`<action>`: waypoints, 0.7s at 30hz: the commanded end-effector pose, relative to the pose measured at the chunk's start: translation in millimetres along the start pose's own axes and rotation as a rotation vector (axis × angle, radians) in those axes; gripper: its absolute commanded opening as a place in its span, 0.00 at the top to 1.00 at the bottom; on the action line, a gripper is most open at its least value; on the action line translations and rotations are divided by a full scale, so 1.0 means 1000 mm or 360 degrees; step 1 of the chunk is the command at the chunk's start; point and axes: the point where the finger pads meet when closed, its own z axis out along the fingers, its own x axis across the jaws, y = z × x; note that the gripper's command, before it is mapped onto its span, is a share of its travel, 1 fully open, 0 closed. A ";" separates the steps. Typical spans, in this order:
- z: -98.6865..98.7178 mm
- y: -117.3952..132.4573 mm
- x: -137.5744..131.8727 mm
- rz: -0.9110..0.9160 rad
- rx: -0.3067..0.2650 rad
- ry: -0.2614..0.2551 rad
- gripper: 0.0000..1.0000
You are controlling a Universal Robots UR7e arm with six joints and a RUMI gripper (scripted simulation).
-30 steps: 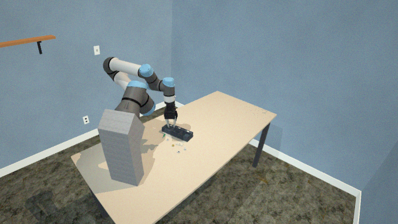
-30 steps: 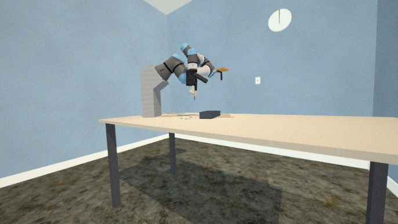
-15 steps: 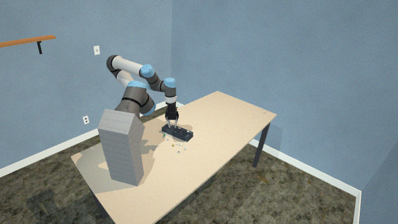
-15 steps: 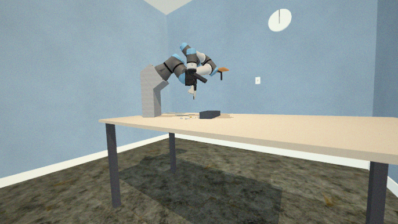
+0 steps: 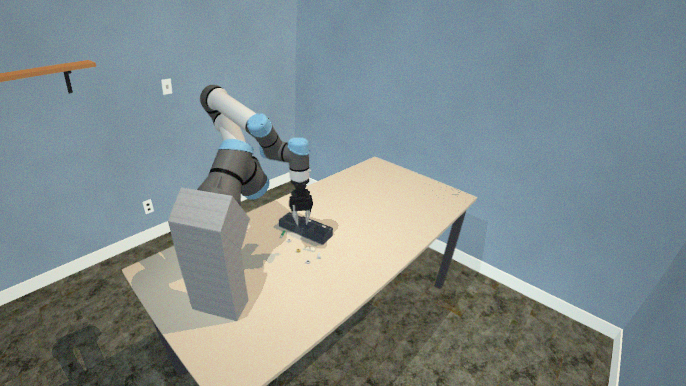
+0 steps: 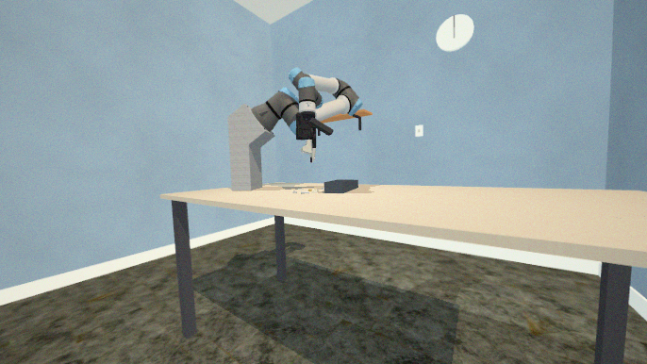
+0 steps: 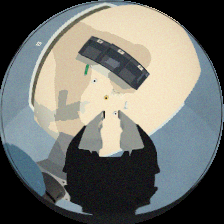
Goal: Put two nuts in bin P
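My gripper points down high above the table, its fingers a little apart with nothing between them. A row of three dark bins stands upright; its label letters are too small to read. A brass nut lies beside the row. A small grey ring-like piece, perhaps a nut, lies nearer the bins. Another such piece lies farther out and shows between the fingertips in the wrist view. Whether small pieces lie inside the bins is unclear.
A green piece lies close to the bins' near side. A pale small piece and light pieces lie near the brass nut. The arm's grey pedestal stands on the table.
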 end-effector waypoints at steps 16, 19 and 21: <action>0.021 0.029 0.019 -0.0166 -0.0001 -0.0037 0.82; 0.027 0.039 0.022 -0.0217 0.0003 -0.0042 0.82; 0.027 0.039 0.022 -0.0217 0.0003 -0.0042 0.82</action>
